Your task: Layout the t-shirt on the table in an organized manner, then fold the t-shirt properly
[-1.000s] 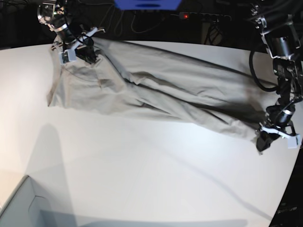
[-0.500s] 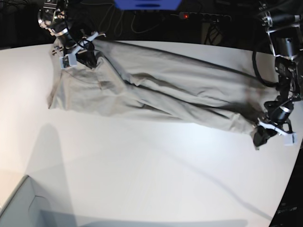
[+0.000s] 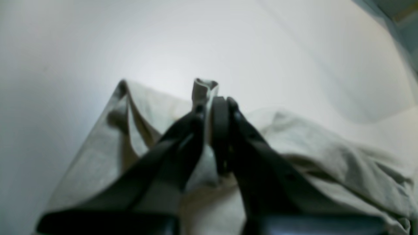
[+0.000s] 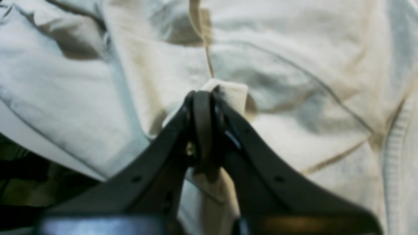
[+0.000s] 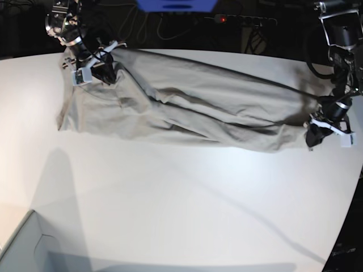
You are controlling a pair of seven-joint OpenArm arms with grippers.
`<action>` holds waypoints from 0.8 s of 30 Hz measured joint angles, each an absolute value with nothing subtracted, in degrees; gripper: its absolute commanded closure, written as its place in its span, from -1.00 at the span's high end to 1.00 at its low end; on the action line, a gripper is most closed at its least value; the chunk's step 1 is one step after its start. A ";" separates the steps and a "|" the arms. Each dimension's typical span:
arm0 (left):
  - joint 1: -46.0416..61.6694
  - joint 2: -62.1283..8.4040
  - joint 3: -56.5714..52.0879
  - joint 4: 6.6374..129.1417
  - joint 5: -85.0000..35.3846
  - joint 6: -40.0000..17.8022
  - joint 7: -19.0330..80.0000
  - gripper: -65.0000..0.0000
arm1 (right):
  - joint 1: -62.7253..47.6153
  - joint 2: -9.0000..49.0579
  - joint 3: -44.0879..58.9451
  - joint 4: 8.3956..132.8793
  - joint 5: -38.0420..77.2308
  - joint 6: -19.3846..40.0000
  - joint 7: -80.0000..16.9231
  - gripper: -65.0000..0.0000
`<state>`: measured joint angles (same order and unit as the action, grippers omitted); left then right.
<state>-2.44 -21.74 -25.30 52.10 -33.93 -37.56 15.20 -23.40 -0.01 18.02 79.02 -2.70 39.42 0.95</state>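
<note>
Beige-grey cloth, the t-shirt (image 5: 187,110) lies stretched into a long band across the far half of the white counter (image 5: 170,204), one end near the counter's far edge on the base view's left, the other close to its rim on that view's right. It is thin, soft and light, with no stiffness of its own: it sags and ropes into long creases between the two holds, and any slack part will drag and bunch on the smooth top. It looks unlikely to tear or slip under a firm pinch.

At the rim end, the left tool (image 3: 209,107) has its fingertips almost together with a small tuft of fabric standing up between them; whether that pinch is tight or easing I cannot tell. At the far-edge end, the right tool (image 4: 204,109) is fully closed on a folded nub of cloth beside a darker seam and the ribbed collar.

For laying it out, I judge the best holds to be seamed edges such as hem corners and shoulder seams, where doubled cloth gives the pads more to bite; mid-panel pinches would only gather wrinkles
</note>
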 measured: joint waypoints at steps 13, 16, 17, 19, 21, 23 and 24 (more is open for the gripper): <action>-0.14 -18.87 -36.71 56.88 -34.13 -37.71 15.99 0.38 | -23.38 -0.01 17.91 79.00 -2.72 39.42 1.10 -1.00; -0.05 -19.40 -37.17 59.11 -34.81 -37.74 14.83 0.38 | -23.38 0.03 17.93 79.00 -2.70 39.42 1.10 -1.00; -0.25 -19.53 -37.34 59.09 -34.72 -37.74 15.05 0.38 | -23.40 0.01 17.93 79.00 -2.70 39.42 1.10 -1.00; -1.52 -19.35 -37.30 58.96 -33.67 -37.47 15.90 0.38 | -23.33 0.01 17.93 79.00 -2.70 39.42 1.15 -1.00; -4.08 -19.38 -37.21 56.82 -33.87 -37.52 15.70 0.38 | -23.33 -0.03 17.91 79.00 -2.70 39.44 1.13 -1.00; -6.61 -19.53 -35.77 53.52 -34.46 -34.11 14.70 0.38 | -23.33 0.03 17.93 79.00 -2.72 39.44 1.04 -1.00; -7.25 -19.53 -34.28 52.45 -34.11 -32.32 14.74 0.38 | -23.00 0.05 17.93 79.00 -2.74 39.42 0.82 -1.00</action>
